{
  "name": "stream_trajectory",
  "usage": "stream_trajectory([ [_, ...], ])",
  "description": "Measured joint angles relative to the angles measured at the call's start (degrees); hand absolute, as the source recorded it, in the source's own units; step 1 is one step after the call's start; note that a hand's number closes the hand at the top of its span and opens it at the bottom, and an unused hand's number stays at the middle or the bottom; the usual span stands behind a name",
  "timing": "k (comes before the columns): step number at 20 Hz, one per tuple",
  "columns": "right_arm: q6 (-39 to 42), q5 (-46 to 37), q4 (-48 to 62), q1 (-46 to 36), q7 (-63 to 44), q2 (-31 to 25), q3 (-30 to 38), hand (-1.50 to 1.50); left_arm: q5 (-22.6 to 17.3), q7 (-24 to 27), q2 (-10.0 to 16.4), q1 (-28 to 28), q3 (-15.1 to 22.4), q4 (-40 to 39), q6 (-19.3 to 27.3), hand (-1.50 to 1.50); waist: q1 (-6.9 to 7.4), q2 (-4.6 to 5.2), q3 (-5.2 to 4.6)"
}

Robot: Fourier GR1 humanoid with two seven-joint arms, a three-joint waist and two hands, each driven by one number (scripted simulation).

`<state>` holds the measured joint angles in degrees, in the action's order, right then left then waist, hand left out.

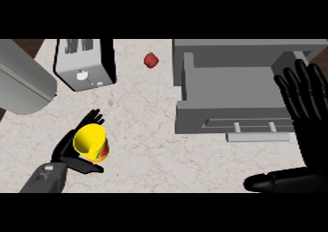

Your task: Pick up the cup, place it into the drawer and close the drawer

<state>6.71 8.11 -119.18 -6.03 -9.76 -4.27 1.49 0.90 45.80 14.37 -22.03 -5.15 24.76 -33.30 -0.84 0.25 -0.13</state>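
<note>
Marble tabletop (147,136) had the drawer (220,118) standing open. Cup (89,138) was well left of the drawer, left robot hand (65,152) open beside it, so not grabbed or in yet. Right robot hand (307,113) rested open just right of the drawer. Closing wasn't done either.

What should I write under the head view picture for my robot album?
Left hand is open at the yellow cup, the drawer stands open, and the right hand rests open beside it.
</note>
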Motion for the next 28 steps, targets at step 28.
stream_trajectory([
  [28,0.84,1.26,-1.11,1.75,-0.11,-1.18,2.26,-1.50,-13.59,7.77,-7.51,5.39,-7.92,16.82,17.32,1.50,1.06,-0.36,0.13],
])
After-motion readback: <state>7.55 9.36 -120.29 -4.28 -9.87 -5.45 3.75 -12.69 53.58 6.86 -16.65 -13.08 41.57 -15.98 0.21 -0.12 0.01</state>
